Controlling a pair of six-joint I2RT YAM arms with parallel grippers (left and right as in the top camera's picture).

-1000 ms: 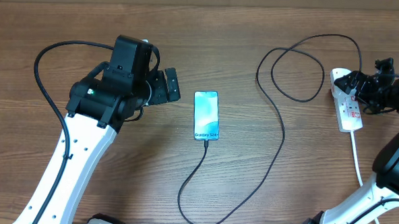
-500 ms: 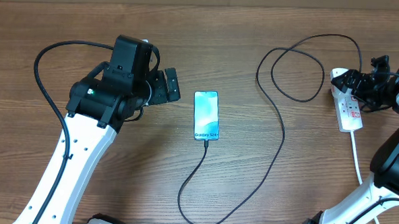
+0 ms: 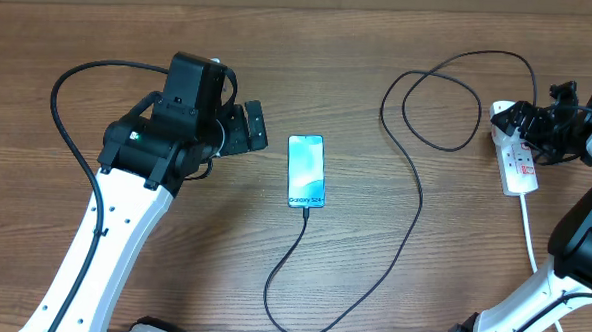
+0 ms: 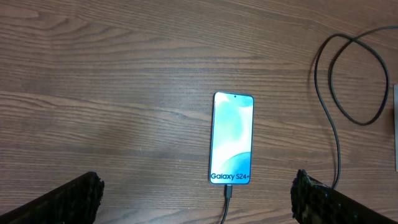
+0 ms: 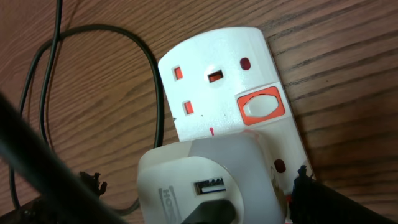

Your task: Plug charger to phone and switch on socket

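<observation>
Hovering over the socket (image 5: 205, 106) at far right, the right pincer (image 5: 199, 183) gapes released (left pincer (image 4: 196, 193) likewise), charger (image 4: 229, 193) meeting phone (image 4: 232, 138).

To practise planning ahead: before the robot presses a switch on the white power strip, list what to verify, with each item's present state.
1. Thin black charger cable in slim blue-screened phone: ok.
2. White adapter seated in white oblong power strip: ok.
3. Orange-red rocker switch on: cannot tell.
4. That switch serves the adapter's socket: cannot tell; it sits beside the empty socket.
5. Right fingers open, near the strip: ok.
6. Left fingers clear of the phone: ok.
</observation>
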